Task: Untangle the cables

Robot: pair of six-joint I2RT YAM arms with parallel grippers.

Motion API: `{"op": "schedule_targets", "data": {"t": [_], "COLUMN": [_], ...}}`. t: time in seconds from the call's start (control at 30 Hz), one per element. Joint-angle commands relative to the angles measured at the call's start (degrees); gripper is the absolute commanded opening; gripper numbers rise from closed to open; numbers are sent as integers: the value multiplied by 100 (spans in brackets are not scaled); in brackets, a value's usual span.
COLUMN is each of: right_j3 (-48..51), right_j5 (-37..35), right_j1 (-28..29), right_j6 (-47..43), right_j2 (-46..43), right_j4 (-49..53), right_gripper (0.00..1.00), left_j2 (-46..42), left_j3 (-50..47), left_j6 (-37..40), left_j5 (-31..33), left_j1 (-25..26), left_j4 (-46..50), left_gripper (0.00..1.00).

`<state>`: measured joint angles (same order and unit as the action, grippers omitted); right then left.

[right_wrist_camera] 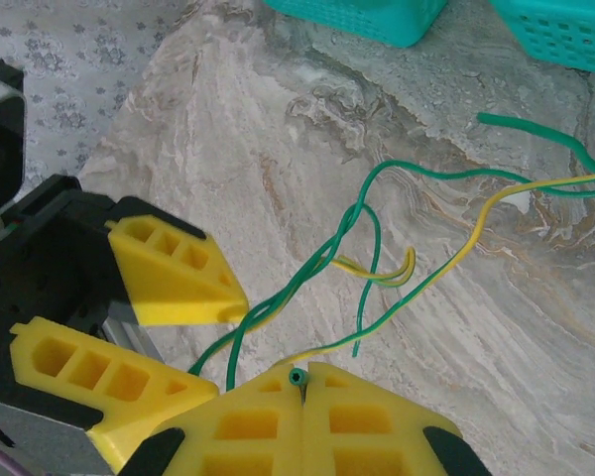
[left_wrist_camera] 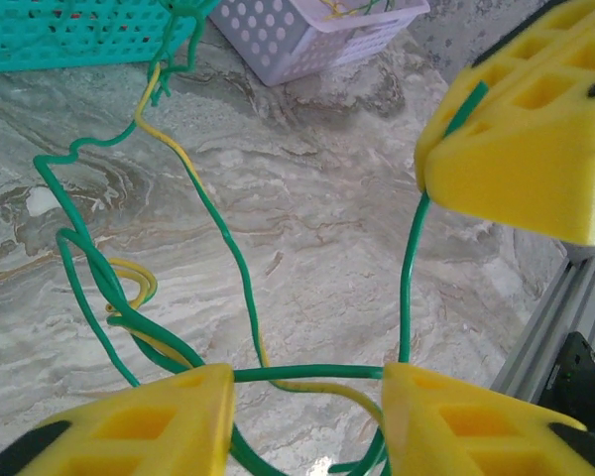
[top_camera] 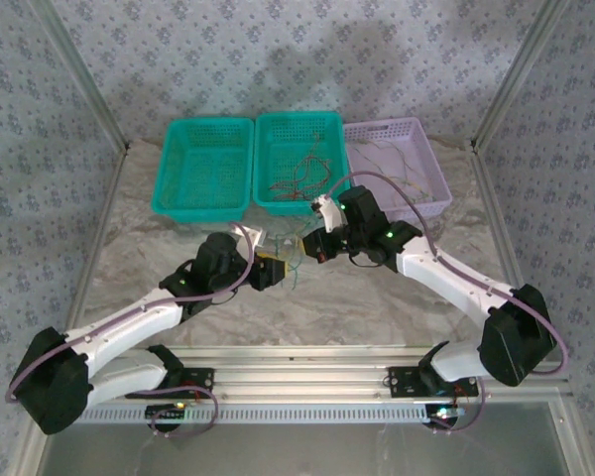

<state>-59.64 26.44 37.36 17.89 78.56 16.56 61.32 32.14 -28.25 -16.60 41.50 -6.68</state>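
Observation:
The cables [top_camera: 294, 260], thin green and yellow wires, hang in a loose tangle just above the marble table between my two grippers. My right gripper [right_wrist_camera: 301, 375] is shut on the cut end of a green cable [right_wrist_camera: 297, 377]. That cable drops from its yellow fingers [left_wrist_camera: 521, 139] in the left wrist view. My left gripper [left_wrist_camera: 307, 382] stands open, its fingers [left_wrist_camera: 159, 421] on either side of a green cable [left_wrist_camera: 307, 373] and a yellow one that cross the gap. More curly red and green wires [top_camera: 302, 174] lie in the middle basket.
Three baskets stand in a row at the back: a teal one [top_camera: 203, 164] on the left, a teal one [top_camera: 327, 124] in the middle, and a lilac one [top_camera: 416, 149] on the right with thin wires in it. An aluminium rail [top_camera: 307, 362] runs along the near edge.

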Motion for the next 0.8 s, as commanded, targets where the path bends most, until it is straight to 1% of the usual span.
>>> {"op": "schedule_targets", "data": {"t": [0.0,0.07,0.13,0.23,0.37,0.4,0.53,0.6,0.77], "right_j3": [-25,-5,-5,-4,-2,16,16,35,326], "right_j5": [177,195,140,155,115,107,-16,-215,-577], "right_j1": [-48,-46,-53,-80,-141,-166,-310,-390,-784], "right_j6": [164,187,165,134,54,43,-56,-65,275], "right_j2": [-13,-43,-73,-134,-267,-306,-487,-603,-904], "right_j4": [-207,-265,-261,-239,-101,-87,157,273,167], "right_gripper": [0,0,0,0,0,0,0,0,0], "left_j2": [20,37,71,116,161,155,119,72,12], "left_j3": [-30,-65,-76,-67,-47,-44,-95,-121,-189], "left_j6": [13,-5,-45,-41,-5,2,12,28,56], "left_j5": [-252,-278,-343,-364,-407,-411,-423,-423,-399], "left_j1": [100,109,118,164,201,216,219,222,235], "left_j4": [-187,-202,-261,-281,-273,-260,-208,-168,-115], "left_gripper": [38,35,27,20,2,0,0,0,0]}}
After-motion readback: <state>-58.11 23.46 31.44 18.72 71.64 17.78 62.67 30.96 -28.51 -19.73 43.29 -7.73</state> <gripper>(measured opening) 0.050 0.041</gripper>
